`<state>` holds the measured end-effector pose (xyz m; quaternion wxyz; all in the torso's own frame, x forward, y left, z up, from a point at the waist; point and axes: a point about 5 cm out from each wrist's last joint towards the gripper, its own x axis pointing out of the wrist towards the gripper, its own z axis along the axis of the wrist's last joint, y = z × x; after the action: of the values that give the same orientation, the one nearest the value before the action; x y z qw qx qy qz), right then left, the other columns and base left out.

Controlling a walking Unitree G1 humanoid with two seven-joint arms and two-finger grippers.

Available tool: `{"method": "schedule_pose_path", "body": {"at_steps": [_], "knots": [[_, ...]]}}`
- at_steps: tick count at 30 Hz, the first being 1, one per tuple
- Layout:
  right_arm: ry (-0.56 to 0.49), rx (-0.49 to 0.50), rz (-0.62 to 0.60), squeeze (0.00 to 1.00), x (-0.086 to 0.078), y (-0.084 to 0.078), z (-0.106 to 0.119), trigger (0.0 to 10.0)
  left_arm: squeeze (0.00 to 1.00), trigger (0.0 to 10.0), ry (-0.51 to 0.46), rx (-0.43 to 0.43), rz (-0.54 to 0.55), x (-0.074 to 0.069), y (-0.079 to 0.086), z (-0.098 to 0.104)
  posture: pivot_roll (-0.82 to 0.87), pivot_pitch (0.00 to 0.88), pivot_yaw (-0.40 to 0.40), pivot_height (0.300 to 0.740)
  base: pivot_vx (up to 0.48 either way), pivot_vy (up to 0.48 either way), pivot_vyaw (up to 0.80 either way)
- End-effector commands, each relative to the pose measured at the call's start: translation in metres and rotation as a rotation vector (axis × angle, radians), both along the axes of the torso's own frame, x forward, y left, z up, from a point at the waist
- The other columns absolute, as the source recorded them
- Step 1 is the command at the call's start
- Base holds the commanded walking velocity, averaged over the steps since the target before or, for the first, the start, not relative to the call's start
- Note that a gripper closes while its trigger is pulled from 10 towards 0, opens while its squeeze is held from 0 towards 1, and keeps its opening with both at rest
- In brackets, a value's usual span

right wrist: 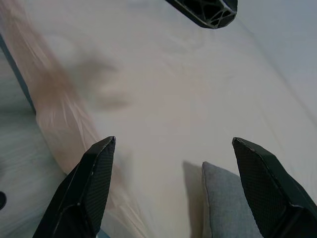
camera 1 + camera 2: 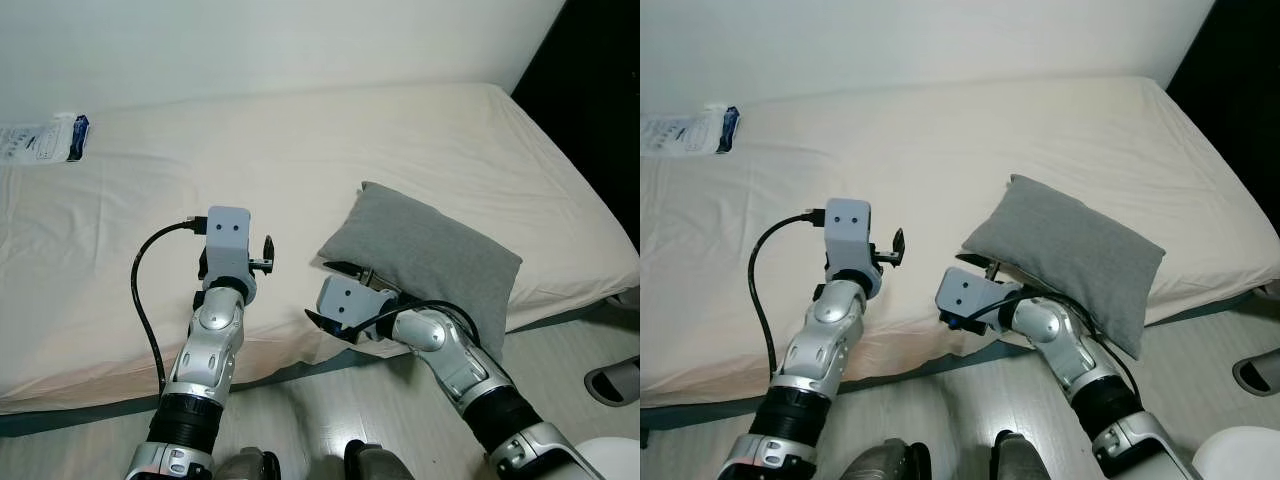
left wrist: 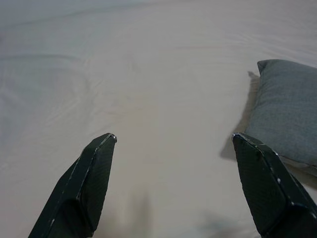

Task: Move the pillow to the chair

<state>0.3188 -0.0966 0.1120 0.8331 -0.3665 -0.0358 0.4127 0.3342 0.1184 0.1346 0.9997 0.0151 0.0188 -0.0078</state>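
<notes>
You're at the reach: the grey pillow (image 2: 430, 265) lies on the bed (image 2: 300, 150), right gripper (image 1: 173, 144) spread wide beside its corner. Left gripper (image 3: 173, 141) spread too. Next, close on that corner.

The bed (image 2: 330, 140) fills most of the frame in the head views, its near edge running across the lower part, with the floor (image 2: 300, 420) below it. The pillow (image 2: 425, 258) lies on the bed at centre right, near that edge. A packet (image 2: 42, 138) lies on the bed at the far left, well apart from the pillow. The left hand (image 3: 173, 141) hangs over the bed left of centre, with the pillow to its right. The right hand (image 1: 173, 141) sits at the pillow's lower left corner, at the bed's edge. A slipper (image 2: 612, 382) lies on the floor at lower right.
</notes>
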Motion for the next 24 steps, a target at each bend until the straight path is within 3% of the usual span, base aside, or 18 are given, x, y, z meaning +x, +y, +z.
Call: {"method": "schedule_pose_path", "body": {"at_steps": [1, 6, 12, 18, 23, 24], "knots": [[0.011, 0.003, 0.005, 0.0, -0.003, 0.004, -0.004, 10.0, 0.0, 10.0, 0.027, 0.007, 0.009, -0.004, 0.007, -0.008, -0.06, 0.208, 0.024, 0.74, 0.0, 0.0, 0.0], [0.012, 0.006, 0.008, 0.0, -0.005, 0.012, -0.007, 10.0, 0.0, 10.0, 0.047, 0.026, 0.011, -0.005, 0.014, -0.015, -0.12, 0.197, 0.036, 0.74, 0.0, 0.0, 0.0], [0.013, 0.002, -0.001, 0.0, -0.004, 0.006, -0.007, 10.0, 0.0, 10.0, 0.009, -0.006, 0.025, -0.001, 0.002, -0.003, -0.04, 0.187, -0.033, 0.74, 0.0, 0.0, 0.0], [0.017, 0.003, 0.004, 0.0, -0.003, 0.008, -0.007, 10.0, 0.0, 10.0, 0.017, -0.006, 0.058, -0.008, 0.013, -0.009, -0.07, 0.184, -0.036, 0.74, 0.0, 0.0, 0.0], [0.011, -0.003, -0.004, 0.0, -0.003, 0.008, -0.007, 10.0, 0.0, 10.0, 0.019, -0.01, 0.062, -0.01, 0.013, -0.009, -0.07, 0.177, -0.029, 0.74, 0.0, 0.0, 0.0], [0.02, 0.031, -0.006, 0.0, -0.002, 0.007, -0.005, 10.0, 0.0, 10.0, 0.018, -0.011, 0.055, -0.009, 0.01, -0.009, -0.07, 0.178, -0.023, 0.74, 0.0, 0.0, 0.0]]}}
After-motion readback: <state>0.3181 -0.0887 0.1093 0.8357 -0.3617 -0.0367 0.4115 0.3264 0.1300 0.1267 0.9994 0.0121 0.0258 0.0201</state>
